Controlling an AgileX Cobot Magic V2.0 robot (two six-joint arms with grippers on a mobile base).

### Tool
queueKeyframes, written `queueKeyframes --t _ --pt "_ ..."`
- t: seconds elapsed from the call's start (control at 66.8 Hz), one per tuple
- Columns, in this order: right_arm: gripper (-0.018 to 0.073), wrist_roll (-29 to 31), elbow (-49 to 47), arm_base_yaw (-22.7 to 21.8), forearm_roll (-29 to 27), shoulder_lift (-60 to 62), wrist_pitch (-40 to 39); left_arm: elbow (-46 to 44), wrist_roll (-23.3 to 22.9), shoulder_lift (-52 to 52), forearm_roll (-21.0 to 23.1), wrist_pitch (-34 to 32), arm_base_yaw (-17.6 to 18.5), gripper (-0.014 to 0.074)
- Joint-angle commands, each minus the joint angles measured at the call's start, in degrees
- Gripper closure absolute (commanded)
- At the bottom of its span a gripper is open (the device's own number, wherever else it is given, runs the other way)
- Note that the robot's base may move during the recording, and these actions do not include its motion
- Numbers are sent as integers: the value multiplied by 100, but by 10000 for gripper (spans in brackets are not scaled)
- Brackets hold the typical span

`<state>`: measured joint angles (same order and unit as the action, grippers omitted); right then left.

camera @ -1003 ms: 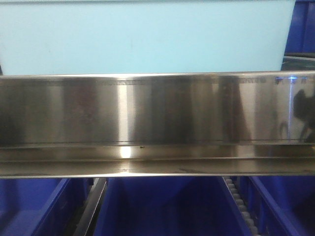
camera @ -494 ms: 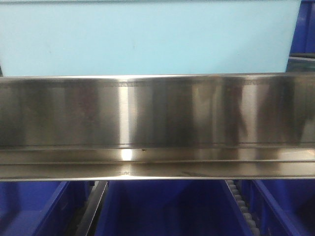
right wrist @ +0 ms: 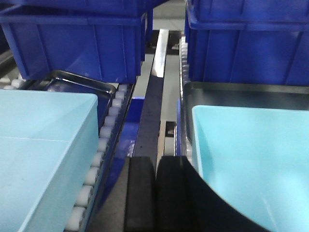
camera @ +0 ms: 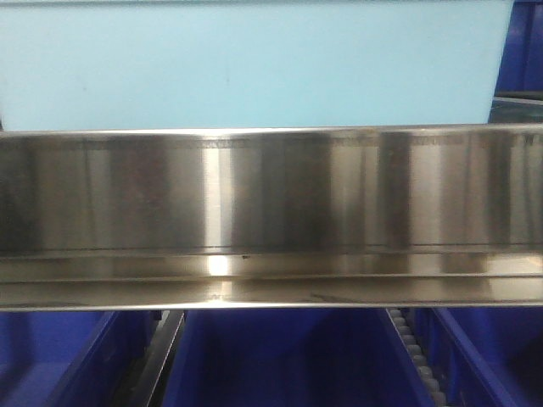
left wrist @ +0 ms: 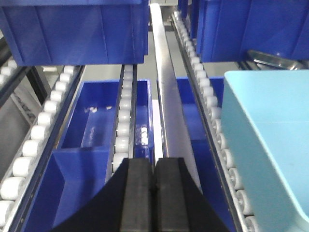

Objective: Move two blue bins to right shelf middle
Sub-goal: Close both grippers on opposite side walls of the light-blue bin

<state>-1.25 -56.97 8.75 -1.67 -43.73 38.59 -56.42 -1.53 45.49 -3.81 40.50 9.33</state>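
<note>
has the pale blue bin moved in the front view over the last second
Yes, slightly: against the fixed steel front rail, the right edge of the pale blue bin sits a little further right than a second ago.

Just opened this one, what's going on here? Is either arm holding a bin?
Neither arm holds anything: the left tool and the right tool are both shut and empty, pointing into a roller rack. Two pale sky-blue plastic bins sit in the rack, one on each side of the right tool, with dark blue plastic bins behind them. The front view shows a pale bin behind the broad brushed-steel shelf rail.
</note>
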Motion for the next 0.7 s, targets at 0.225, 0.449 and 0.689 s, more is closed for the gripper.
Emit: queueKeyframes --t 0.225,0.449,0.689 --pt "724 -83 -113 2 -22 -944 -428 -70 -172 580 -5 -195 37 707" --pt "706 -258 -805 10 -147 -2041 617 -491 -478 1691 341 441 37 707" --pt "700 -1441 -1792 731 794 -2932 1618 -1535 -1528 2659 -455 1286 572 707"
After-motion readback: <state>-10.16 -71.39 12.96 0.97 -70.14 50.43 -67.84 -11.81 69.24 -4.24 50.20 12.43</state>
